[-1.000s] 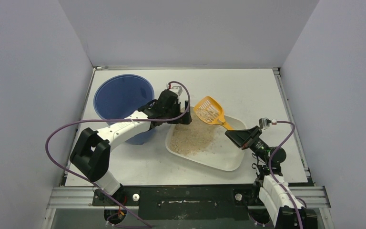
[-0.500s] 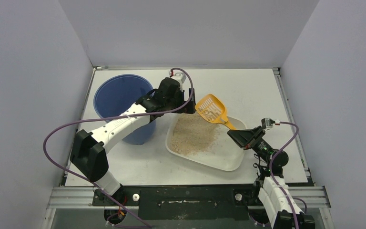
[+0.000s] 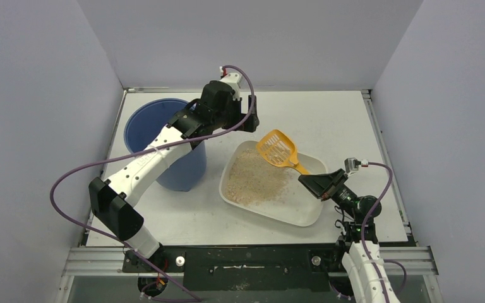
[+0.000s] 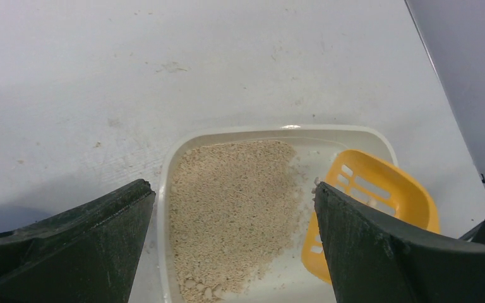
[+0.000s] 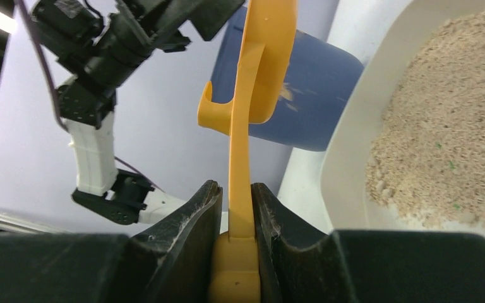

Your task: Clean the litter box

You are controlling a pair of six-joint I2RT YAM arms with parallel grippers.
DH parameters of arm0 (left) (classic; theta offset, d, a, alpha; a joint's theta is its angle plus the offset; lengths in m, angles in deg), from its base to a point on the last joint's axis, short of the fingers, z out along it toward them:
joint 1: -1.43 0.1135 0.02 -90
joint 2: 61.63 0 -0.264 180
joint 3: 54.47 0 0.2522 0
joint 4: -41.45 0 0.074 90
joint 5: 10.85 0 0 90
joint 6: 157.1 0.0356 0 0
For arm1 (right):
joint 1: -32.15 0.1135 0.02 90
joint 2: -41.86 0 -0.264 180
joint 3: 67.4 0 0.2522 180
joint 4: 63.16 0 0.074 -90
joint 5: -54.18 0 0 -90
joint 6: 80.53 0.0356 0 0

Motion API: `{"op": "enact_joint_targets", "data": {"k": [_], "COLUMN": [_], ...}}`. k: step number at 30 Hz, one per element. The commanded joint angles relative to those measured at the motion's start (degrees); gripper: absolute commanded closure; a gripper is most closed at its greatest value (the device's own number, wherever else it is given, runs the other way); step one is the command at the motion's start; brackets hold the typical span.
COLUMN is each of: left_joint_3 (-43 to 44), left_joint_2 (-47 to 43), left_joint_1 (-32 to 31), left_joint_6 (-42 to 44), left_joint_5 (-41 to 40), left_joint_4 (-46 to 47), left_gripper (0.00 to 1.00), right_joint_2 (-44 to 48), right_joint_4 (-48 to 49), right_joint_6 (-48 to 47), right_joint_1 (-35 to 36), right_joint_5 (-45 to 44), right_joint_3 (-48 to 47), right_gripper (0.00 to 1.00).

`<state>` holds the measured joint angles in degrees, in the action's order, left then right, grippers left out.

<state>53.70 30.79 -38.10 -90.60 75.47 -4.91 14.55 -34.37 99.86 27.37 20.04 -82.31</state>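
Your left gripper (image 3: 249, 122) has lifted off the far left corner of the litter box (image 3: 303, 216) and drawn back toward the far side of the table. From above, it now sits high beside the blue bucket (image 3: 180, 170). The box lies mid-table, right of the bucket, with litter heaped in its left half.

Left wrist view: the jaws stand wide, nothing between them, box below.

Right wrist view: your right gripper (image 5: 237, 202) is clamped on the handle of the orange scoop (image 5: 252, 63). With the left arm clear, scooping looks unobstructed.
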Motion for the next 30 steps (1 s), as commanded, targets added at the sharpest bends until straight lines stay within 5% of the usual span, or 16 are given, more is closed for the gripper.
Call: {"op": "enact_joint_targets", "data": {"k": [1, 2, 4, 7, 9, 12, 30], "left_joint_3": [4.1, 4.1, 3.9, 3.5, 2.7, 0.8, -12.3], "left_joint_2": [-2.1, -2.7, -4.2, -6.7, -8.5, -11.4, -23.7], "left_joint_1": [1.9, 2.2, 2.6, 2.9, 2.9, 2.9, 3.0], "left_joint_6": [5.1, 5.5, 6.4, 8.2, 9.2, 9.8, 10.0], "left_joint_5": [-4.0, -4.2, -5.0, -6.5, -7.7, -10.1, -24.7], "left_joint_4": [-4.1, -4.4, -5.2, -6.5, -7.1, -7.7, -3.8], "left_gripper": [0.03, 0.03, 0.03, 0.03, 0.03, 0.03, 0.03], "right_joint_2": [3.6, 3.2, 1.5, 0.7, -1.0, -4.7, -23.6], "right_joint_4": [-10.4, -8.0, -17.7, -10.0, -15.0, -1.0, -1.2], "right_joint_6": [-6.7, -4.9, -10.3, -7.8, -11.1, -5.4, -13.1], "right_joint_1": [0.7, 0.9, 0.9, 2.5, 2.8, 4.1, 12.7], "right_joint_5": [-2.1, -1.2, -0.6, -0.8, -0.4, 0.4, -0.7], "right_joint_3": [-3.5, -3.3, -6.1, -5.6, -7.5, -5.9, -23.7], "right_gripper": [1.0, 1.0, 1.0, 1.0, 1.0, 1.0, 1.0]}}
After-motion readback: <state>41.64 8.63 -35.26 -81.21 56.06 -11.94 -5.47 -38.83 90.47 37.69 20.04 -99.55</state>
